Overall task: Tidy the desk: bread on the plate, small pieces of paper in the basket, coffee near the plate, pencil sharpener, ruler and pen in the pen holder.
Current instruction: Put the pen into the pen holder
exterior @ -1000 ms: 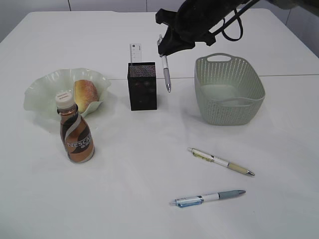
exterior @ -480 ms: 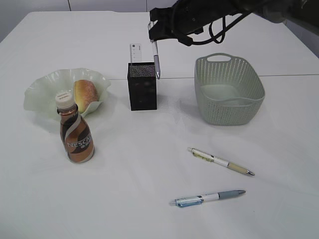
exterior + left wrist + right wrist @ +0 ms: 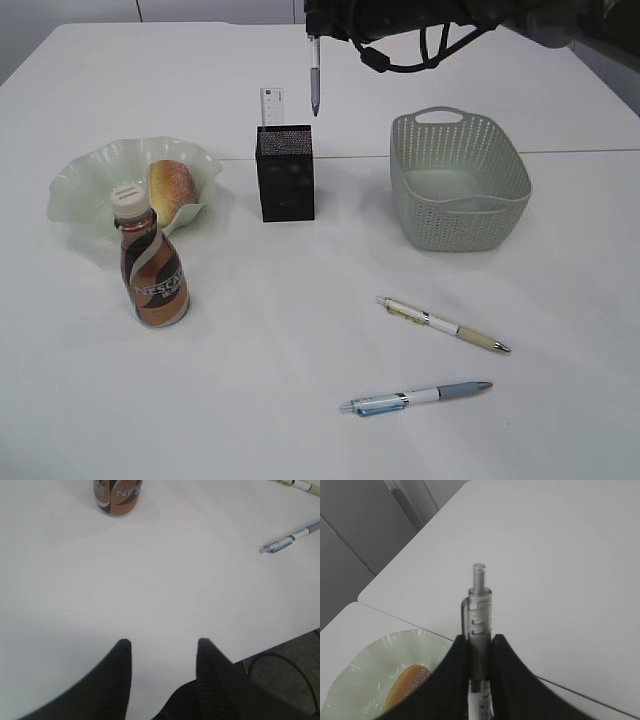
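One grey pen [image 3: 314, 78] hangs upright, tip down, clamped in the right claw [image 3: 312, 38] just above the pen holder's [image 3: 286, 172] right edge at upper centre.

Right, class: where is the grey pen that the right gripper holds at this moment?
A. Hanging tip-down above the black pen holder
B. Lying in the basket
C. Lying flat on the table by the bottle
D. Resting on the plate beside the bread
A: the right gripper holds the grey pen upright, tip-down, above the black pen holder.
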### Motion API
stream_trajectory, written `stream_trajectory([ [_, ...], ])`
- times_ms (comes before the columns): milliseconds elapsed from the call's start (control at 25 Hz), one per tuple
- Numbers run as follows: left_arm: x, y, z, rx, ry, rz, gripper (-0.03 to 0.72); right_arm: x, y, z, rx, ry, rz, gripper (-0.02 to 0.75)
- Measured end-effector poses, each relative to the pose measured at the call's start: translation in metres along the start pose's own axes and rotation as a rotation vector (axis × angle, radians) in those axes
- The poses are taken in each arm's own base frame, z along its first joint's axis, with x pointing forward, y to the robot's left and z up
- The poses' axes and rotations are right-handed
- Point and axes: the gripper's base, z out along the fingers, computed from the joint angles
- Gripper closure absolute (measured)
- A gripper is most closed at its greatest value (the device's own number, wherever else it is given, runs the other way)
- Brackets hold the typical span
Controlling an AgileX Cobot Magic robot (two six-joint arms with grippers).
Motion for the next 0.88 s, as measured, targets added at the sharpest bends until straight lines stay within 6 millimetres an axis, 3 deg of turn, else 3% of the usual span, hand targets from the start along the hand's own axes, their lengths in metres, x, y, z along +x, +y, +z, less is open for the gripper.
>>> stream_trajectory([
  [440,0.000,-0.001,0.000,0.016,0.002,-0.012,0.371,0.026,-0.011,0.023,-0.054,-0.013,0.056,0.657],
  [880,0.000,-0.002,0.000,0.021,0.003,-0.016,0.371,0.041,-0.016,0.036,-0.097,-0.037,0.045,0.657],
])
